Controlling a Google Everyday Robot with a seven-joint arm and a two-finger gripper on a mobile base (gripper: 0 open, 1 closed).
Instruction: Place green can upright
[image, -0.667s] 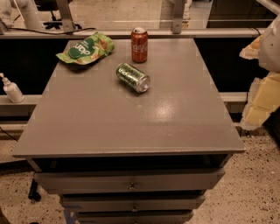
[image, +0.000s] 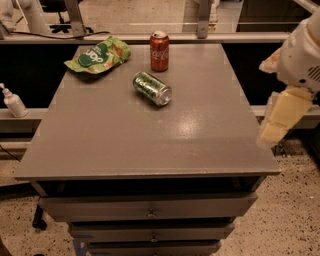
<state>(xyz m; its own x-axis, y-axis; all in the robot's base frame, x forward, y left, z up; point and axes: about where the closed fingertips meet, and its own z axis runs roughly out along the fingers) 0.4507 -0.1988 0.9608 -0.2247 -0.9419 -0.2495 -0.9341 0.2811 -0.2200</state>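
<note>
The green can (image: 152, 88) lies on its side on the grey table (image: 125, 140), in the back half, with one silver end facing front right. It has a mottled light-green pattern. My gripper (image: 274, 131) hangs off the table's right edge, below the white arm (image: 302, 55), well to the right of the can and not touching it. It holds nothing that I can see.
A red cola can (image: 159, 51) stands upright just behind the green can. A flat green snack bag (image: 98, 55) lies at the back left. A white pump bottle (image: 13, 102) stands on a ledge left of the table. Drawers (image: 150, 210) sit below the tabletop.
My gripper has shifted a little to the left, closer to the table's right edge. The cans and the bag have not moved.
</note>
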